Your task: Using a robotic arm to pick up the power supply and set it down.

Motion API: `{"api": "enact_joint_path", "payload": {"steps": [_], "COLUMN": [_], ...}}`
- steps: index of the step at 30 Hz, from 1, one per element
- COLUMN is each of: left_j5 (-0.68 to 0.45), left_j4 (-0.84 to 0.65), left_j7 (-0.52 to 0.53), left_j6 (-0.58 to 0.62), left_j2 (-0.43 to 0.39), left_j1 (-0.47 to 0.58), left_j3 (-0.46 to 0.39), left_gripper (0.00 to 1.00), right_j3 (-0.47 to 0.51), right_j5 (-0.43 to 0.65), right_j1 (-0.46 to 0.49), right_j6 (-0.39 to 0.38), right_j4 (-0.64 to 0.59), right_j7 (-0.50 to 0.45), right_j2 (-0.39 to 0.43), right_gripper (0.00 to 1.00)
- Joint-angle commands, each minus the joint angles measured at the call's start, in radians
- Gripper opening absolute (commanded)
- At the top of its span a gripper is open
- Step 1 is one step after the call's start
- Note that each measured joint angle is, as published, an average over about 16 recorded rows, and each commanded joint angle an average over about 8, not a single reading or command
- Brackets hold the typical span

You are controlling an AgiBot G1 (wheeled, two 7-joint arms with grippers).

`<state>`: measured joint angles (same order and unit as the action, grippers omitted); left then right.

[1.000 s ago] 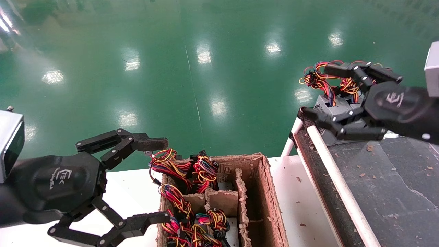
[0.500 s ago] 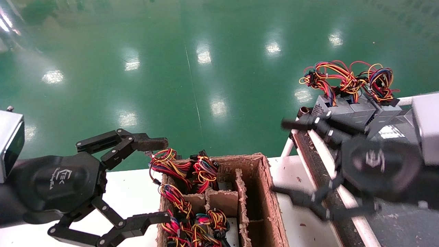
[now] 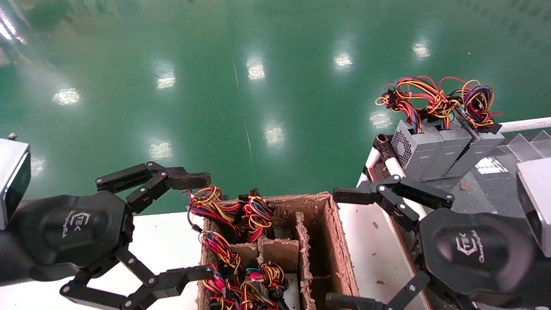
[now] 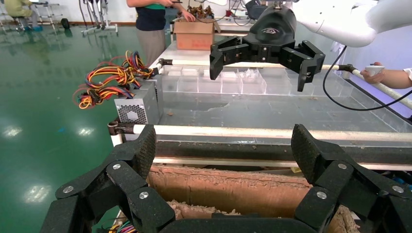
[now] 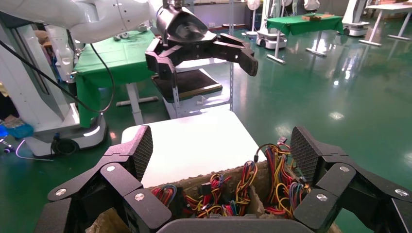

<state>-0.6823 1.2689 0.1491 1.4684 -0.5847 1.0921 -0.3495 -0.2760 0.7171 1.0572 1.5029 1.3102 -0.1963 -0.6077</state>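
Standing next to the rig: the right gripper hangs over the right edge of the cardboard box, jaws spread wide with nothing in them, one finger reaching over the box's right wall and the other down at the near edge of the head view. The left gripper sits at the box's left side, jaws wide open too, also holding nothing.

The power supply is on the far left corner of the dark conveyor belt, right up against the white rail along the belt's left edge. Count is three grey units there, side by side and touching, wire bundles poking out past the far end over the green floor. In the left wrist view only the end unit shows clearly, fan grille facing out.

Room-wise: the box's rightmost compartment looks empty as far as I can see. The left and middle compartments are stuffed with colourful wiring; I can't count how many units are down there, the bodies are hidden. A strip of white table runs between the box and the belt rail. In front of the three units the belt surface is open, with clear dividers at the far right.
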Motion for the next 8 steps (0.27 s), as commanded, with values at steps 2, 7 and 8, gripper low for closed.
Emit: {"api": "enact_joint_path", "payload": {"steps": [2,7,8], "left_j5": [0.000,0.000,0.000], "left_j4": [0.000,0.000,0.000], "left_j7": [0.000,0.000,0.000], "left_j6": [0.000,0.000,0.000], "left_j2": [0.000,0.000,0.000], "left_j1": [0.000,0.000,0.000], "left_j3": [0.000,0.000,0.000], "left_gripper": [1.00,1.00,1.00], "right_j3": [0.000,-0.001,-0.001], "right_j5": [0.002,0.006,0.006], "right_j1": [0.004,0.008,0.009], "right_j6": [-0.002,-0.004,-0.004], "right_j4": [-0.006,-0.013,-0.013], "right_j7": [0.002,0.004,0.005], "right_j2": [0.000,-0.001,-0.001], "right_gripper": [1.00,1.00,1.00]}}
